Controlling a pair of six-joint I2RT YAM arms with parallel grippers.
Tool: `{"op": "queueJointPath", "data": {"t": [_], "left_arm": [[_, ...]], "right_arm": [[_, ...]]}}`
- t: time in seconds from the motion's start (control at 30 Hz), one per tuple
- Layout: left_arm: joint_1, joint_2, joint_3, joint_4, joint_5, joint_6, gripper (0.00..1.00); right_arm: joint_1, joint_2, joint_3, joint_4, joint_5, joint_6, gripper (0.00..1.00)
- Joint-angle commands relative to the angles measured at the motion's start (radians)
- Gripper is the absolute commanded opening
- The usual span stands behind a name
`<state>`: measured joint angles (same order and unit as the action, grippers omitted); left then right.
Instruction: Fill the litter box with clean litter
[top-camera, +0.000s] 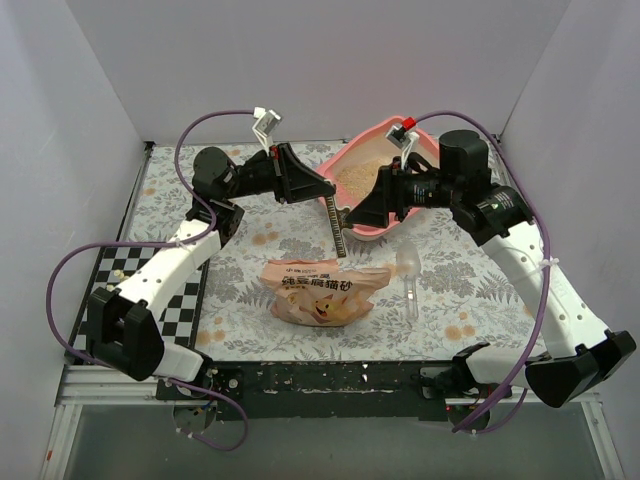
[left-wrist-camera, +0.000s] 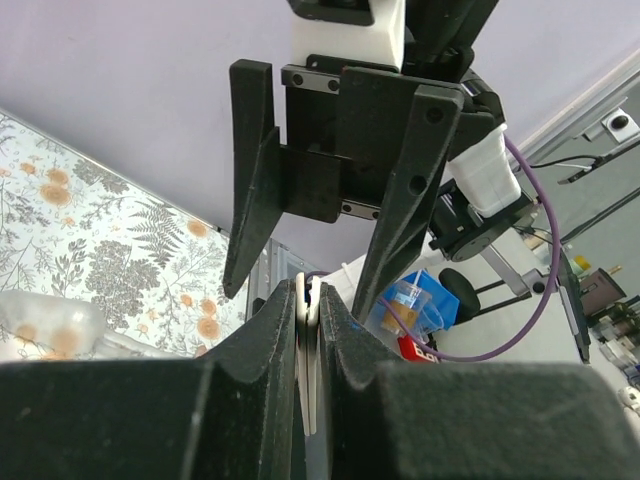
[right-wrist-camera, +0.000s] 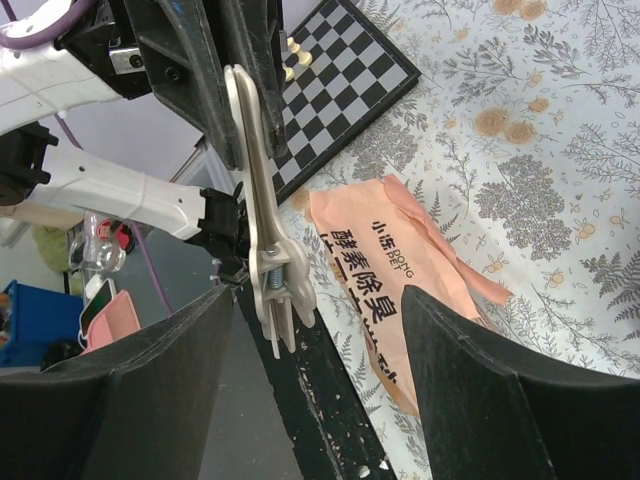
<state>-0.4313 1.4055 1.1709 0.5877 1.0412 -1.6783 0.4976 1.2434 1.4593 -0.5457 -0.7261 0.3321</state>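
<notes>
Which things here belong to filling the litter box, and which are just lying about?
For the job: litter box, clean litter, orange bag (probably the litter's), clear scoop, perhaps the cream clip.
Lying about: checkerboard.

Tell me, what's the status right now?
Left gripper shut on cream flat clip. Right gripper open, facing it. Pink plastic litter box holds tan sandy litter. Orange printed bag lies nearer, apart.

Floral table (top-camera: 480, 300) with bag (top-camera: 322, 292), scoop (top-camera: 409, 270), checkerboard (top-camera: 118, 262)
</notes>
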Motion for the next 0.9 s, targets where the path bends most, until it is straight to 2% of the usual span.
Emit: {"op": "queueJointPath", "data": {"t": [0.0,0.2,0.43,0.5,0.57,0.6,0.73,0.8,0.87], "left_arm": [[-0.001,-0.054,0.004,0.037,0.023,-0.011,0.0],[-0.001,-0.054,-0.002,0.054,0.025,-0.021,0.0],[-0.001,-0.05,-0.002,0.07,0.025,-0.032,0.01],[-0.001,-0.05,-0.001,0.069,0.028,-0.032,0.02],[-0.001,-0.046,-0.002,0.069,0.031,-0.034,0.04],[-0.001,-0.045,-0.002,0.066,0.033,-0.035,0.1],[0.0,-0.072,-0.007,0.032,0.045,0.011,0.44],[0.0,-0.109,-0.004,-0.055,0.046,0.118,0.55],[0.002,-0.155,-0.011,-0.191,0.023,0.251,0.61]], "right_arm": [[-0.001,-0.016,0.027,0.053,-0.05,0.005,0.76],[0.018,-0.019,-0.016,0.156,-0.101,0.065,0.67],[0.053,0.002,-0.03,0.164,-0.102,0.067,0.59],[0.056,0.001,-0.03,0.167,-0.102,0.067,0.5],[0.059,0.004,-0.025,0.162,-0.099,0.064,0.27],[0.059,0.007,-0.019,0.146,-0.095,0.056,0.02],[0.059,-0.008,0.007,0.066,-0.003,0.004,0.01],[0.056,-0.021,0.027,0.043,0.046,-0.011,0.01],[0.049,-0.015,0.07,-0.02,0.091,-0.034,0.01]]}}
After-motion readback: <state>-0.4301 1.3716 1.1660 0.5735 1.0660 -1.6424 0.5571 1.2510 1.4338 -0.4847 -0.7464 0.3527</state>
